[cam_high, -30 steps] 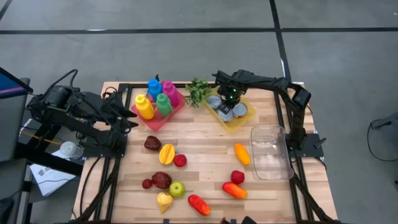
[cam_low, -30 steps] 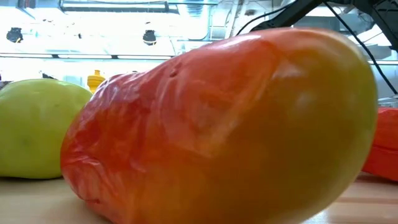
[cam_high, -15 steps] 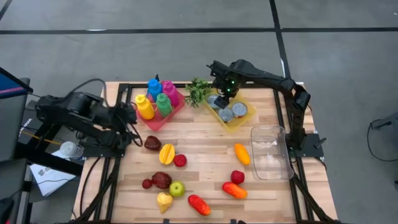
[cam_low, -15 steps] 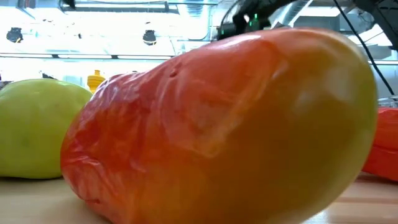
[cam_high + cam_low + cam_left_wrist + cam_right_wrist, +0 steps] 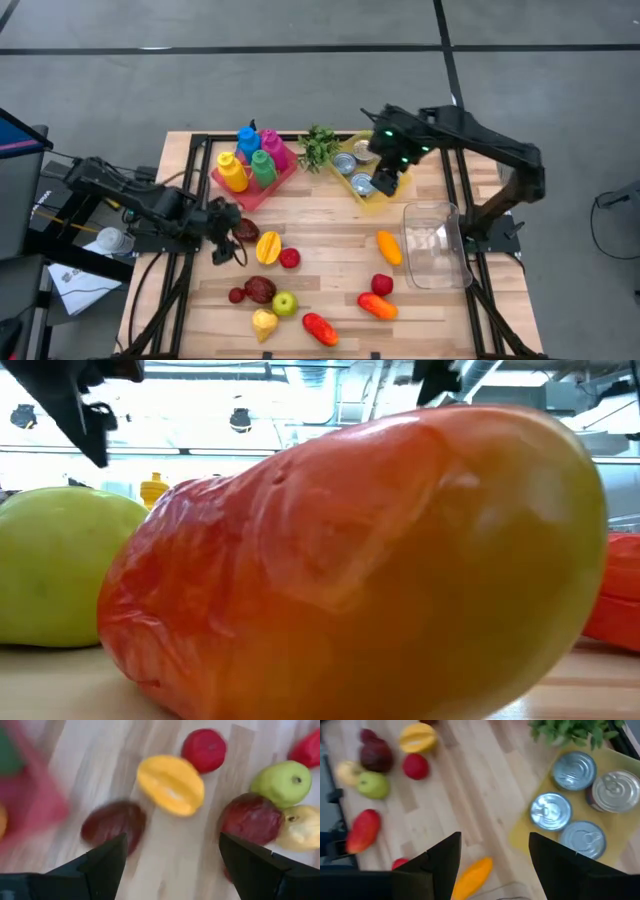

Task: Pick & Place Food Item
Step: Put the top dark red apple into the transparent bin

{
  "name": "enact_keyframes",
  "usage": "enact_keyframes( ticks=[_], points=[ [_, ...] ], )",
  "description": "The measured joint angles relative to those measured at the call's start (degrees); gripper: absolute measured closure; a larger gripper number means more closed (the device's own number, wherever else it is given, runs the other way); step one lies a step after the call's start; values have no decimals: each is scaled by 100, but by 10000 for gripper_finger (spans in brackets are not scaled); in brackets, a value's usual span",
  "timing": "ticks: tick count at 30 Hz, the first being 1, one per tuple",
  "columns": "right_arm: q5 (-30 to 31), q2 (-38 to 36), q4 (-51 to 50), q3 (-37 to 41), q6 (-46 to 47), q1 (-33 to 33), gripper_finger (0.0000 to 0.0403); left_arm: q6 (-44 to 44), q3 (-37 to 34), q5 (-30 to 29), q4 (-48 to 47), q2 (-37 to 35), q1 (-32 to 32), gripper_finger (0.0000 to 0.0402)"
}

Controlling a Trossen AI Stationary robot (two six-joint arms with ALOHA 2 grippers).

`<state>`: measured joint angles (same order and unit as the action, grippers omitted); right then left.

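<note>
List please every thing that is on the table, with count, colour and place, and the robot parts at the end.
plastic bottles: four; yellow, blue, pink, green; red tray, far left.
metal cans: four, silver; yellow tray, far middle.
leafy plant: one, green; between the trays.
clear plastic tub: one; right edge.
toy fruits and vegetables: about twelve; red, orange, yellow, green, dark red; near half.
left gripper: open, over the dark red fruit.
right gripper: open, above the cans.
</note>
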<state>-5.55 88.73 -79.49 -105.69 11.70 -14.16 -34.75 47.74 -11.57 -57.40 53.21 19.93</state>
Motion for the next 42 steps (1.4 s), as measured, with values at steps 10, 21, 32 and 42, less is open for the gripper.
enact_keyframes(
  ticks=[10,21,32,42],
  points=[
    [555,-837,-402,0,505,817,161,2032,-360,-474,650,766,-310,97],
    [742,-872,-869,2,545,965,158,2742,-362,-221,839,1928,-822,97],
    [739,-873,-873,2,436,965,158,2785,-694,66,992,2057,-881,97],
    [735,-871,-838,2,484,969,159,2348,-1036,434,1536,2087,-1127,100]
  ],
)
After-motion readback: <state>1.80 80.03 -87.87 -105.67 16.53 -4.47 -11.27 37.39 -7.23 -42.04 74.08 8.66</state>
